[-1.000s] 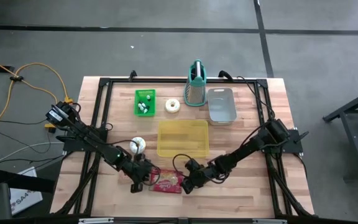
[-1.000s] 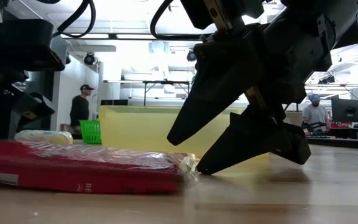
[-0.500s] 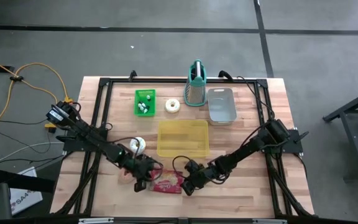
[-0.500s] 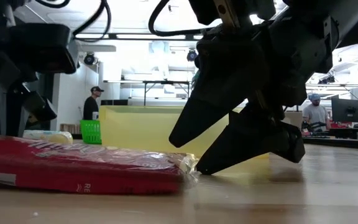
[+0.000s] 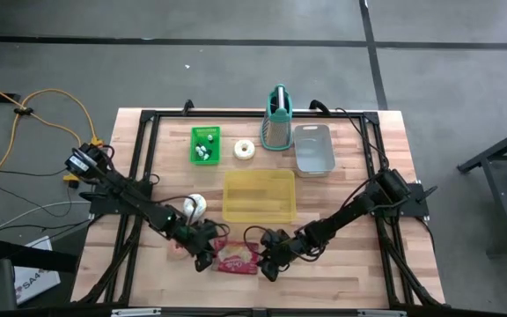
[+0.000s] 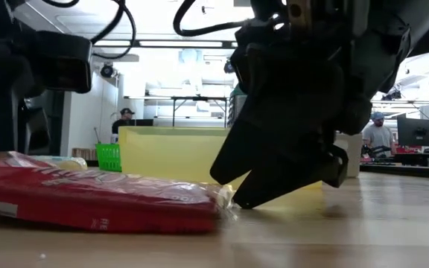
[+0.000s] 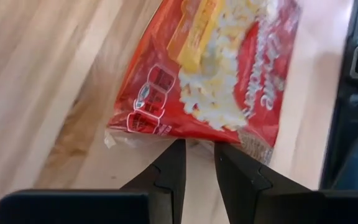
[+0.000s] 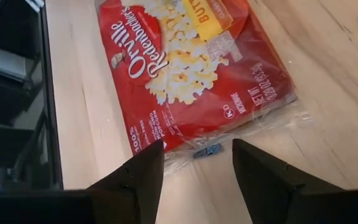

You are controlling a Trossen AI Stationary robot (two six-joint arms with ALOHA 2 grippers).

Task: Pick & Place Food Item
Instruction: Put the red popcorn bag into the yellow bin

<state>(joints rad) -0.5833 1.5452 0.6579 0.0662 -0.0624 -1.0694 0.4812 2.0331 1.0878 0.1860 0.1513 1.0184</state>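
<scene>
A red popcorn bag [image 5: 236, 258] lies flat on the wooden table near its front edge, between my two grippers. My left gripper [image 5: 208, 257] is at the bag's left end, its fingers nearly together on the bag's edge [image 7: 197, 152]. My right gripper [image 5: 268, 262] stands open at the bag's right end. Its two fingertips [image 8: 197, 155] straddle the clear sealed seam [image 8: 229, 146] just short of the red print. I cannot tell whether they touch the plastic. In the low view the bag [image 6: 103, 201] rests on the table, with its left end a little raised. My left gripper is at the bag's clear sealed edge [image 7: 197, 138] at the bag's left end, with a gap between its two fingertips. The fingers slant down at it from the table's left. That end is raised slightly, and the rest of the bag lies on the table.
A yellow bin [image 5: 259, 195] stands just behind the bag. A white object [image 5: 195, 205] lies to its left. Farther back are a green basket [image 5: 205, 145], a tape roll [image 5: 246, 150], a teal caddy [image 5: 276, 119] and a grey bin [image 5: 313, 148]. People [image 6: 378, 138] are in the room behind.
Both grippers have rolled about their own pointing lines while staying in place. The bag's left end has tipped up a little from the table, and its right end has stayed down.
</scene>
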